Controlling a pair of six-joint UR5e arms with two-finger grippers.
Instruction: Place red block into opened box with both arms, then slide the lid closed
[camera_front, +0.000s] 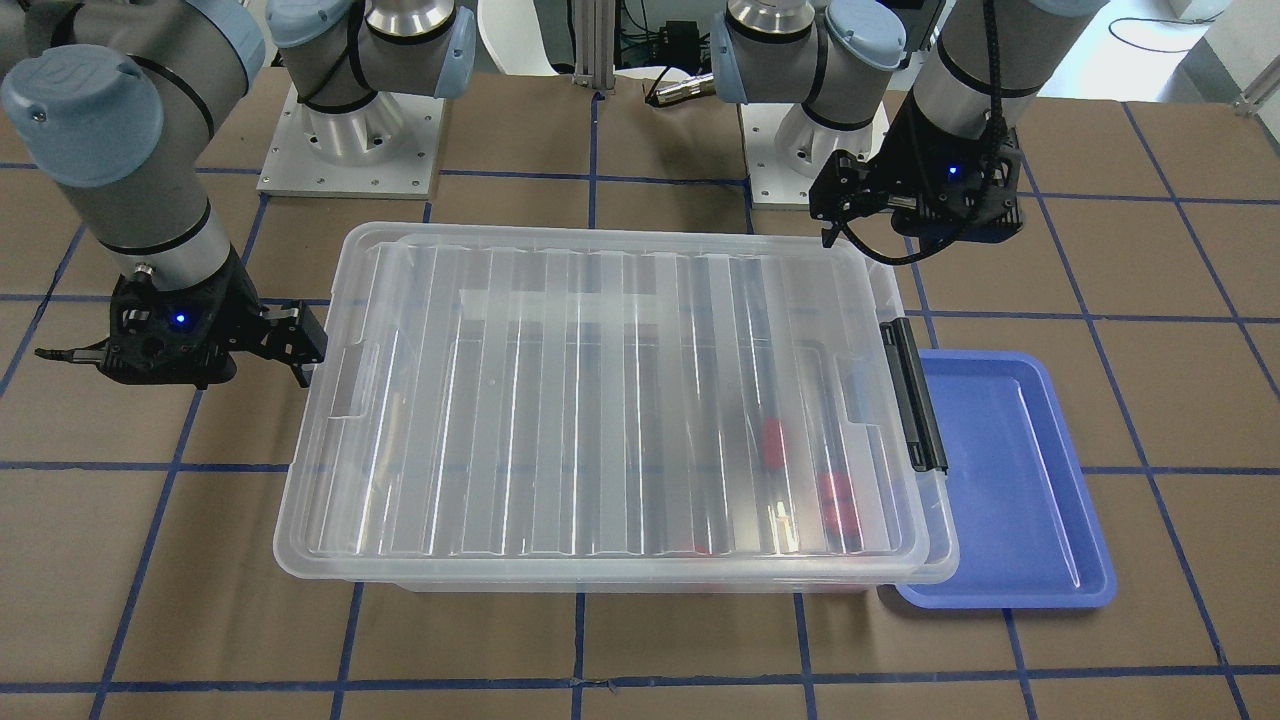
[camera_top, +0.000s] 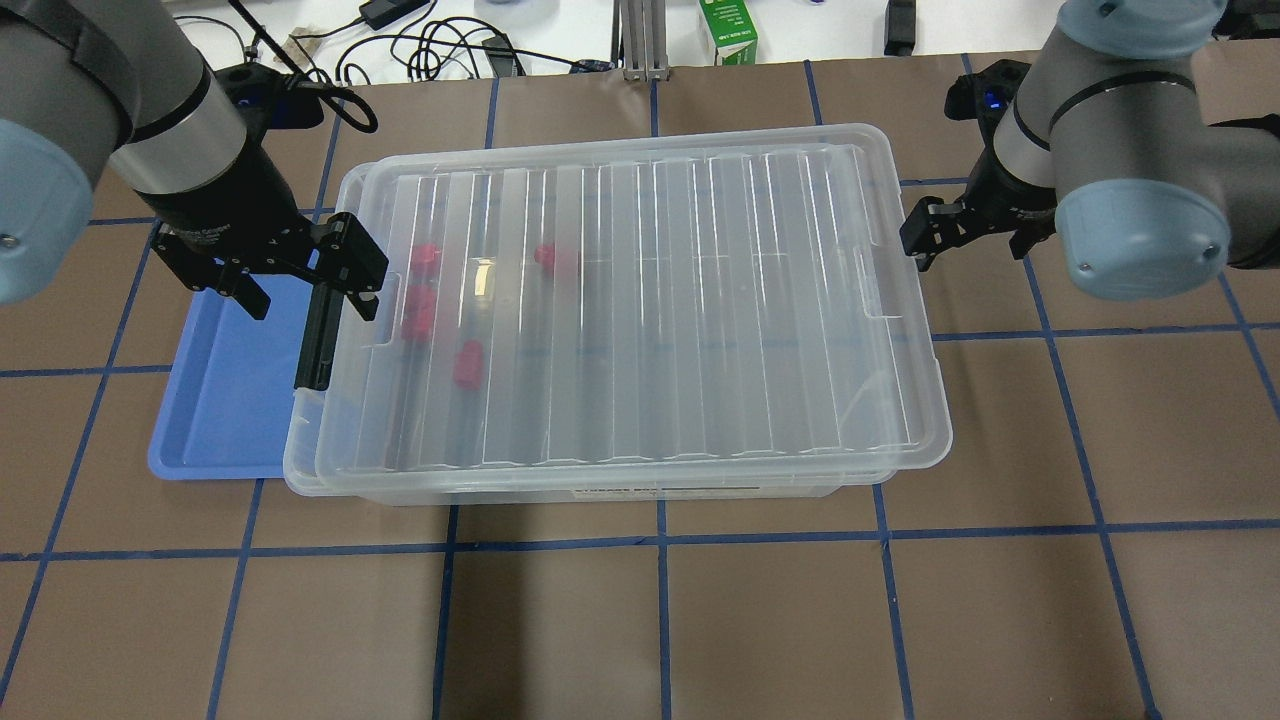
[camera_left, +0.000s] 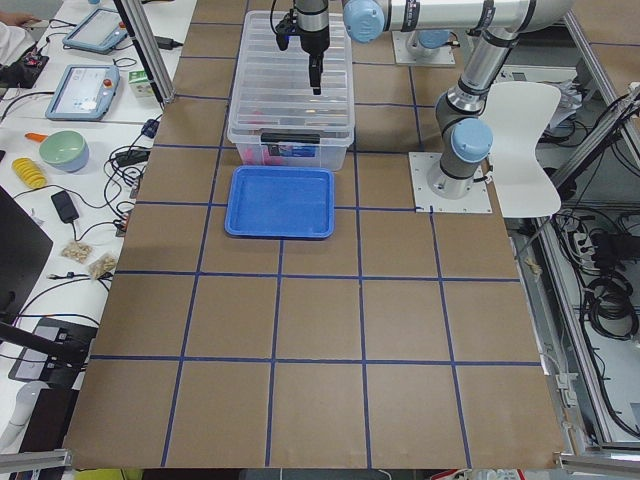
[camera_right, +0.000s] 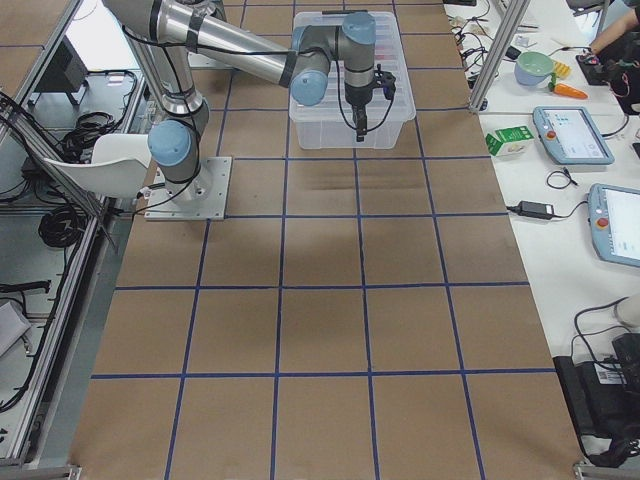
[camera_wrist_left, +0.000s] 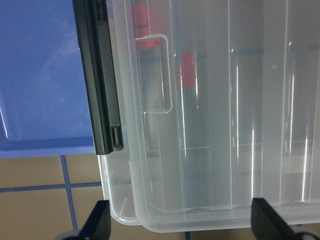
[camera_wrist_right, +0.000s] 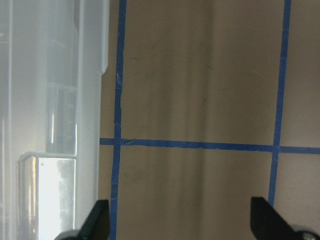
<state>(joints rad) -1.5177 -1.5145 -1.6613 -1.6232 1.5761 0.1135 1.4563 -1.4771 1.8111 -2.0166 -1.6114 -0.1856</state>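
The box (camera_top: 300, 470) stands mid-table with the ribbed clear lid (camera_top: 640, 300) lying over almost all of it, shifted slightly toward the robot's right. A thin strip of box rim shows beside the black bar (camera_top: 315, 330). Several red blocks (camera_top: 467, 362) lie inside and show blurred through the lid (camera_front: 600, 400), as in the left wrist view (camera_wrist_left: 187, 70). My left gripper (camera_top: 305, 290) hovers open over the bar end of the box (camera_wrist_left: 115, 205). Open too, my right gripper (camera_top: 935, 235) hangs just off the opposite short end, above bare table (camera_wrist_right: 200, 100).
A shallow blue tray (camera_top: 230, 400) lies against the bar end of the box, under my left arm. Cables and a green carton (camera_top: 728, 30) sit beyond the table's far edge. Brown table with blue tape lines (camera_top: 660, 600) surrounds the box.
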